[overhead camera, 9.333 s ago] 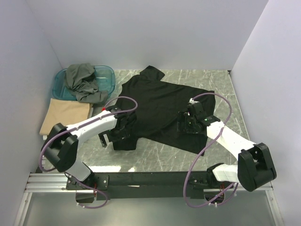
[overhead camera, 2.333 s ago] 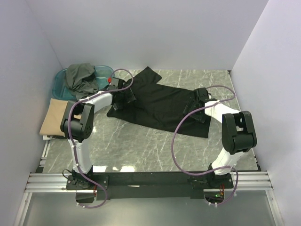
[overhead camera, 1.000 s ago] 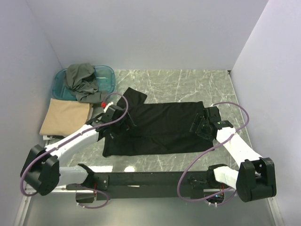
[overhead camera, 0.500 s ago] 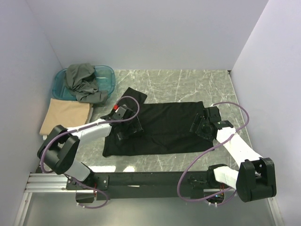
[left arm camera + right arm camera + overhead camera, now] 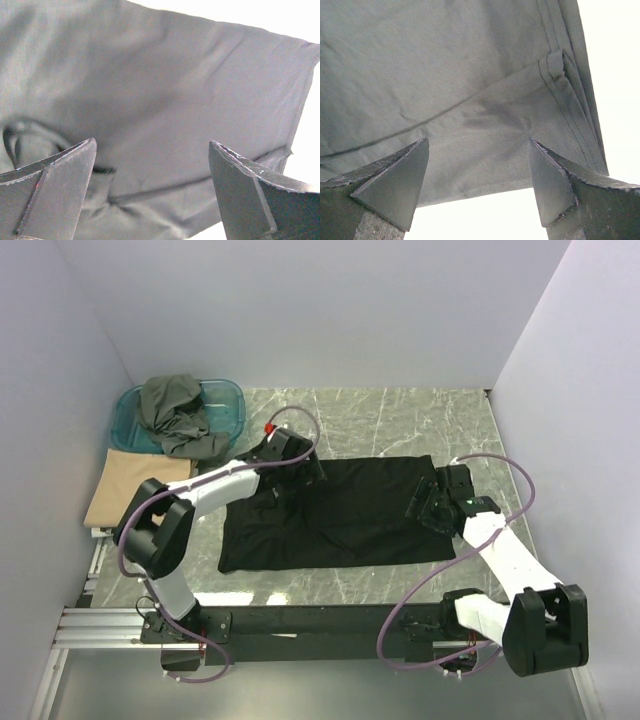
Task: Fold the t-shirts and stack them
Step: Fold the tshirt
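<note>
black t-shirt [image 5: 340,515]: folded into a wide rectangle, lying flat in the middle of the marble table [image 5: 400,420]; rumpled toward its 9 o'clock end, smoother toward 3 o'clock.
tan-beige t-shirt [image 5: 140,490]: folded flat at the table's 9 o'clock edge, apart from the black t-shirt.
grey-olive t-shirt [image 5: 175,415]: a crumpled heap in the teal tub [image 5: 228,405] at 10 o'clock, spilling over the tub's near rim.
left gripper [image 5: 308,470]: over the black t-shirt's far edge, between 11 and 12 o'clock of the cloth; claw released, fingers spread wide with nothing between them.
left wrist view: dark cloth fills the space under the fingers, with a bunched fold near the left finger and a hemmed edge at 3 o'clock.
right gripper [image 5: 422,506]: at the 3 o'clock end of the black t-shirt; claw released, fingers apart and holding nothing.
right wrist view: stacked hems of the folded layers run along the edge at 2 o'clock, and a long crease crosses the cloth.
contact: whether either set of fingertips touches the cloth cannot be told.
</note>
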### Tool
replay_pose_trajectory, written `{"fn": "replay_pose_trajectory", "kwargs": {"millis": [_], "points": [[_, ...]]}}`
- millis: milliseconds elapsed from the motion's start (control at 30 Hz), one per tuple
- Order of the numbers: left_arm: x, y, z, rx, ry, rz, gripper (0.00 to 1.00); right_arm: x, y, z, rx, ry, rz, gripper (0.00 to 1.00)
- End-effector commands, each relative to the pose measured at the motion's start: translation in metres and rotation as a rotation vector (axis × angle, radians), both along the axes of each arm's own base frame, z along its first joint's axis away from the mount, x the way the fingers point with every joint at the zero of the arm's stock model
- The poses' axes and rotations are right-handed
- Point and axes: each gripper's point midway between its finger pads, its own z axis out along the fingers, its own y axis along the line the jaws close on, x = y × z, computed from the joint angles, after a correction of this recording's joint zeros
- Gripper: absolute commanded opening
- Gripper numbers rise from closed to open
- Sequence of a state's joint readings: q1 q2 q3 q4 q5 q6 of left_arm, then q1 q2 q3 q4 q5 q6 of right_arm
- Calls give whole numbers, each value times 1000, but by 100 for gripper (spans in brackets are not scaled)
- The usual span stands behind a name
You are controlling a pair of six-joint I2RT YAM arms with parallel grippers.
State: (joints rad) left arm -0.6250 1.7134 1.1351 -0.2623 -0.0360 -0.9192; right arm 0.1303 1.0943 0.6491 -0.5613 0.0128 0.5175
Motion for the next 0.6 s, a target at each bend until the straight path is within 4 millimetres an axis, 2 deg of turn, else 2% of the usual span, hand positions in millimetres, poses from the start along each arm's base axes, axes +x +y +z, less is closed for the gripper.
{"fn": "replay_pose_trajectory", "kwargs": {"millis": [0,133,167,200,233,267,300,333,367,433,567], "points": [[29,0,37,36,-129,-1,100,18,-4,32,-9,-115,-7,86],[26,10,42,74,-125,18,100,19,-6,41,-14,-144,-17,86],[22,13,52,62,-142,17,99,19,-6,44,-14,-154,-19,86],[18,14,53,51,-147,15,99,19,-5,45,-12,-156,-15,86],[8,19,42,51,-128,18,100,20,-3,46,1,-163,-10,86],[1,20,50,23,-140,13,99,20,-1,48,10,-171,2,86],[-5,22,47,15,-131,11,99,20,1,50,18,-178,13,86],[-15,27,32,18,-98,17,99,23,7,54,42,-198,37,86],[-20,29,31,8,-95,16,99,23,18,56,90,-207,81,86],[-30,31,15,-4,-68,11,99,26,29,64,117,-250,131,89],[-34,33,-5,25,-24,8,100,27,30,68,120,-256,130,90]]}}
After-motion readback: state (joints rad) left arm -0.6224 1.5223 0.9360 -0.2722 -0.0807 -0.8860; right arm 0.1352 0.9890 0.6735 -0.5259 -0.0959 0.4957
